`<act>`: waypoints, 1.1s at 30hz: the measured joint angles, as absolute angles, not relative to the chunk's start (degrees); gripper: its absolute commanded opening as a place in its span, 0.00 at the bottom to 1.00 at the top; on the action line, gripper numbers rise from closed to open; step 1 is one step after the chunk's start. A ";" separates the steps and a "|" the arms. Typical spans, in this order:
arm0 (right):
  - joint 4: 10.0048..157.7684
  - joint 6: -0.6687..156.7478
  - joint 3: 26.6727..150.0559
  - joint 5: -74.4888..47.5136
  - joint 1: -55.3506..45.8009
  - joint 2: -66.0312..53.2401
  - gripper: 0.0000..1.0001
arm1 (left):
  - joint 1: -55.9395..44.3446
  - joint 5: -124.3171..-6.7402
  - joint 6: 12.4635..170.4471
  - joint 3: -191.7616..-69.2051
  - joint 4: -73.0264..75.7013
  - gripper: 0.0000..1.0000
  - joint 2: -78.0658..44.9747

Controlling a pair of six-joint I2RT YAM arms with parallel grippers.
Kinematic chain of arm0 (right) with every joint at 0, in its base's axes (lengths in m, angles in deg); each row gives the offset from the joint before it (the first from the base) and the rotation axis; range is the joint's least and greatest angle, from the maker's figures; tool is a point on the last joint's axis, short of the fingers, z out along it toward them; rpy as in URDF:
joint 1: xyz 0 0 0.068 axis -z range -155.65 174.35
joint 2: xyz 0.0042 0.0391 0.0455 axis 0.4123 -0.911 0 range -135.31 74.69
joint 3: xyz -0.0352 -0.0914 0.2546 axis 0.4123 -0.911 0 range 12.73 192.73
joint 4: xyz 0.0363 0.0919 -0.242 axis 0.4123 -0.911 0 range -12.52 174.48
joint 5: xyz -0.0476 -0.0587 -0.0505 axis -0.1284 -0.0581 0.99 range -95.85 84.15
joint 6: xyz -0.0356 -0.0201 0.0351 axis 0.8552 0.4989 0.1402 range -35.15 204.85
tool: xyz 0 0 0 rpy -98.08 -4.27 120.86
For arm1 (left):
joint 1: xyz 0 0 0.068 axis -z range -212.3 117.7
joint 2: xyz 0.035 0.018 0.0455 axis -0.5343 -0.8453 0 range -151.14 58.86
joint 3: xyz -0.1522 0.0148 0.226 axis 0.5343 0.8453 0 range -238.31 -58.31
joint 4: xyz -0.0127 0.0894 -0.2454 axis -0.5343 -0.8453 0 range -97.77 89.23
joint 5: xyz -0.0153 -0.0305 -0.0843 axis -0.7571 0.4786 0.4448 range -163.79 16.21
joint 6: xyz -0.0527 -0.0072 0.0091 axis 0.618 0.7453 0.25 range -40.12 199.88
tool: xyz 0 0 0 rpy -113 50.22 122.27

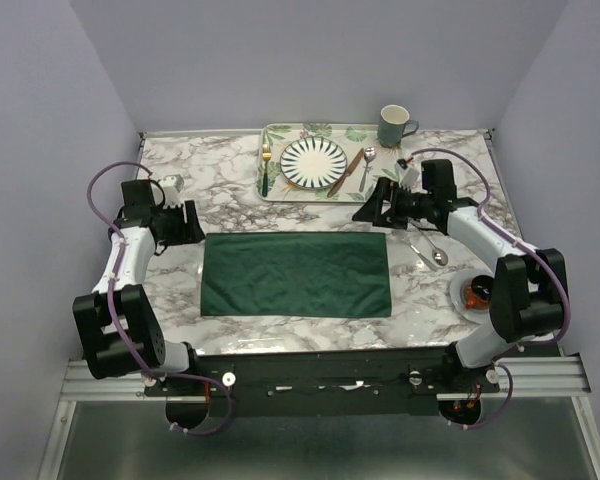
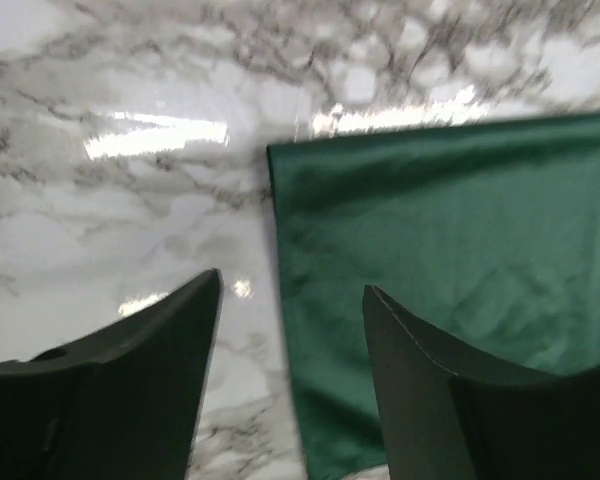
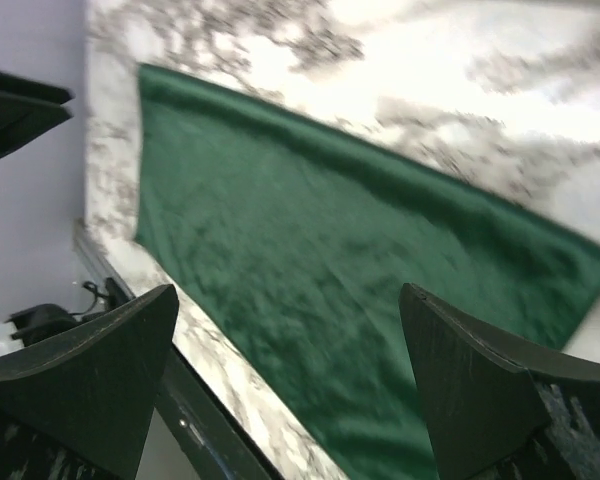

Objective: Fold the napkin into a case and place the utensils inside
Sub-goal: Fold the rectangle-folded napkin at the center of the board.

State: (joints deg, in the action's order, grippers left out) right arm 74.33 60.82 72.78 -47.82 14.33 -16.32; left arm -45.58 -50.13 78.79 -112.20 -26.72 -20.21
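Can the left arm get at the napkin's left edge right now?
Probably yes. The left gripper hangs open by the napkin's far left corner; its wrist view shows that edge flat on the table between its fingers, nothing in the way.

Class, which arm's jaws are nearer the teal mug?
Right. The right arm holds its jaws at the far right corner of the napkin, short of the mug; the left arm holds its at the far left corner.
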 measured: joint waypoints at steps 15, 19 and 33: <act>56.12 67.86 69.50 -34.71 14.31 -15.62 0.98 | -35.15 -62.83 74.62 -115.57 -40.95 0.51 -33.58; 55.64 68.34 69.31 -34.51 14.31 -15.62 0.98 | -34.03 -65.28 75.97 -117.05 -41.65 0.45 -36.29; 55.10 68.71 69.33 -33.90 14.31 -15.62 0.98 | -36.42 -68.62 78.79 -126.50 -47.35 0.00 -45.93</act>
State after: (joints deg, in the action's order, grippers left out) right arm 55.10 68.71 69.33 -33.90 14.31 -15.62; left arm -36.42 -68.62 78.79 -126.50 -47.35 -45.93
